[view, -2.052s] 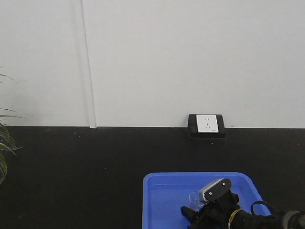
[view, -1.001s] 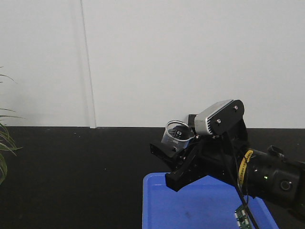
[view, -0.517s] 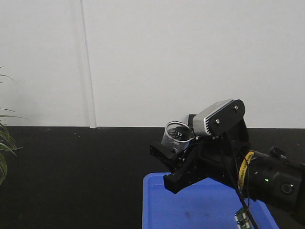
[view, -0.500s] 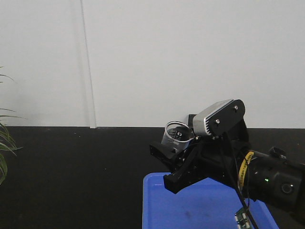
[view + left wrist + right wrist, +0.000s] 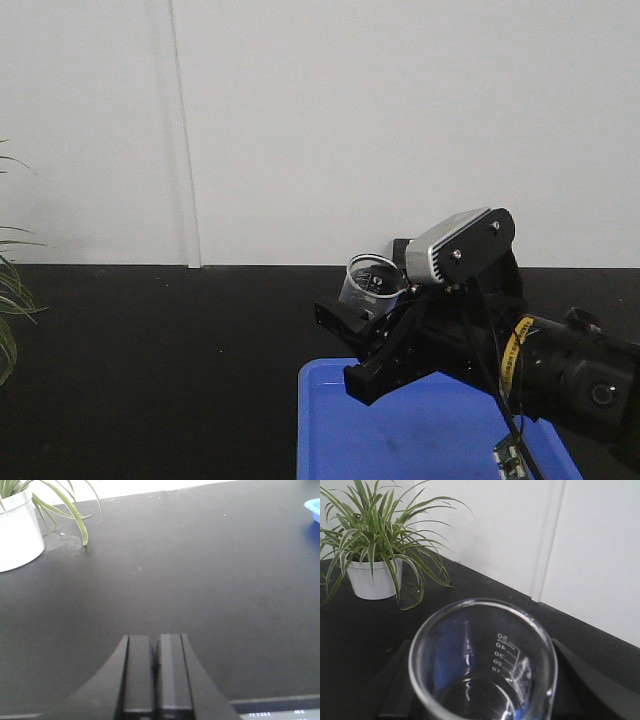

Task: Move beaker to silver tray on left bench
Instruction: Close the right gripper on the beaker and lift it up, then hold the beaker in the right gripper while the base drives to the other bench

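My right gripper is clamped on the beaker, one black finger on each side of the glass, and it holds the beaker up in the air, clear of every surface. From the front view the beaker sits tilted a little, over the far left corner of the blue tray, with its open mouth turned up and back toward my wrist camera. In that wrist view the glass fills the near middle of the picture: it is clear, looks empty, and carries white printed graduation marks that read 50 at the top and 10 at the bottom. My right arm reaches in from the near right, its grey camera housing just right of the beaker. My left gripper has its fingers pressed together with only a thin dark seam between them and nothing held; it hangs low over the bare black worktop. Farther out, the blue tray lies on that worktop at the near right of the front view, and only its corner shows at the far right edge of my left wrist view. A spider plant in a white pot stands at the far left on the worktop, well apart from the beaker. A plain white wall rises behind the worktop.
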You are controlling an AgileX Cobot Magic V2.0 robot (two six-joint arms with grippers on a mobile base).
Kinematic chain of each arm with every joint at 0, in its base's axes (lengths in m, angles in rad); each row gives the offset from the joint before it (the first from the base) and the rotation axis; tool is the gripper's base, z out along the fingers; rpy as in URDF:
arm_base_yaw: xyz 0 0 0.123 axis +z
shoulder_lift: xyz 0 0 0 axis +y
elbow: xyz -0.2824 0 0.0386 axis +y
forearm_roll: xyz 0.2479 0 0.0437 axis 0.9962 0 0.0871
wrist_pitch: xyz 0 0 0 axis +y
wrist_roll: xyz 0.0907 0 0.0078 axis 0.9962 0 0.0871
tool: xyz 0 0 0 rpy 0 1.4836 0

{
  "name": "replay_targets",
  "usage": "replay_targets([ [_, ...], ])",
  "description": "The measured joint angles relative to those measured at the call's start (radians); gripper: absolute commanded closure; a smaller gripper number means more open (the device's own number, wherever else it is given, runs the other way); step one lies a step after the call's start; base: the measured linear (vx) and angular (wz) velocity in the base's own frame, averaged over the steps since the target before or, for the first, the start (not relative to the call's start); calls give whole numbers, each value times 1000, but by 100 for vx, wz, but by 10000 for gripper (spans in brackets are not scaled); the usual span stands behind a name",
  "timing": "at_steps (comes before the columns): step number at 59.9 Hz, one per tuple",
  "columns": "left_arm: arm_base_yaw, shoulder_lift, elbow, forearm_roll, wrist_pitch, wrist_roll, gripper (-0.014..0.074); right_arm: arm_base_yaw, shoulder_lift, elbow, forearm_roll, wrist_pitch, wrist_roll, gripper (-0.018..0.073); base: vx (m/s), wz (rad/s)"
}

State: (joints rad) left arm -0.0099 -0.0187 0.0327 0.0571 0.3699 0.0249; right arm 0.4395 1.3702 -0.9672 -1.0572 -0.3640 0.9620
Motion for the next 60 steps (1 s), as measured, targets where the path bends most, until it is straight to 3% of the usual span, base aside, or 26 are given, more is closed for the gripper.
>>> replay_targets([
  [60,0,0,0,0,0,0,595,0,0,0,0,1,0,572,-21,-5],
])
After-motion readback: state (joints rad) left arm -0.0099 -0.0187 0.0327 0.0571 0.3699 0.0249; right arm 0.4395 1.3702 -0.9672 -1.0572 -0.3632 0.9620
